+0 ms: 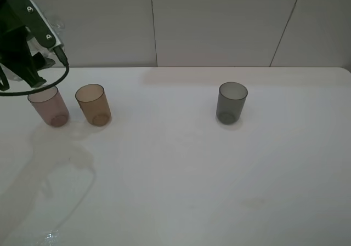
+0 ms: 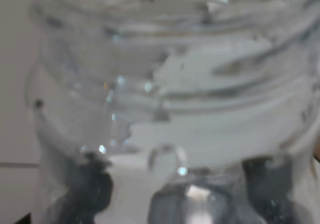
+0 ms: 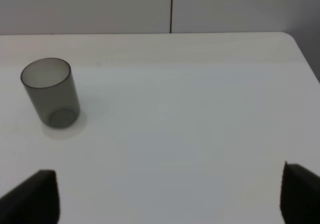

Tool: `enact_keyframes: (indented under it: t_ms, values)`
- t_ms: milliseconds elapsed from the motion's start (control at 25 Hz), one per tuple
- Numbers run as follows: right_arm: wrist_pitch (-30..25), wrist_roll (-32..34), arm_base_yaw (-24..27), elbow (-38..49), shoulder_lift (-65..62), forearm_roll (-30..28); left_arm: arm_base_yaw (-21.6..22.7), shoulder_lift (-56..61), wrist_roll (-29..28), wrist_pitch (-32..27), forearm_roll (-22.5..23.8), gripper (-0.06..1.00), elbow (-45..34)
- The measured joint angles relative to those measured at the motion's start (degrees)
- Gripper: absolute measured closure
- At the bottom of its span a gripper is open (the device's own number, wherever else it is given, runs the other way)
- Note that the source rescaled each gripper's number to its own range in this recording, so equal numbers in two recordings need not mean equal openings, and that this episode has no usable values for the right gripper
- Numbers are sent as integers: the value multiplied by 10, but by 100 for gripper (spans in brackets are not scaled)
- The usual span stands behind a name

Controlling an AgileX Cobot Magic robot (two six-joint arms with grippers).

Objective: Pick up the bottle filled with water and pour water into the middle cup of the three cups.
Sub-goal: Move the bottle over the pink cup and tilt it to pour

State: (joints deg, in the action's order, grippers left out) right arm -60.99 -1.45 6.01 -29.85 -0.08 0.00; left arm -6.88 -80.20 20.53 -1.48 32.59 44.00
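Note:
Three cups stand on the white table [image 1: 181, 175]: a pinkish-mauve cup [image 1: 49, 106] at the left, the amber-brown middle cup [image 1: 92, 104] beside it, and a dark grey cup [image 1: 231, 102] further right. My left gripper [image 1: 27, 65] hangs at the far left, above and just behind the pinkish cup, left of the amber cup. It is shut on the clear bottle [image 2: 170, 109], which fills the left wrist view, blurred. My right gripper [image 3: 167, 194] is open and empty, well apart from the grey cup [image 3: 51, 93]; it is out of the exterior view.
A light panelled wall [image 1: 219, 21] runs along the table's far edge. The table's right edge and rounded far corner [image 3: 292, 42] show in the right wrist view. A cable [image 1: 52, 81] loops below the left arm near the pinkish cup's rim.

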Motion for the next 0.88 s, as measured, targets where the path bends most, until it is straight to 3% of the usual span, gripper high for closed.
enact_keyframes:
  t_ms: [320, 560, 880]
  values:
    - [0, 0, 0, 0, 0, 0, 66, 43, 11, -16, 15, 92, -58]
    - [0, 0, 0, 0, 0, 0, 71, 44, 31, -17, 17, 92, -64]
    - [0, 0, 0, 0, 0, 0, 71, 45, 54, -65, 17, 92, -64]
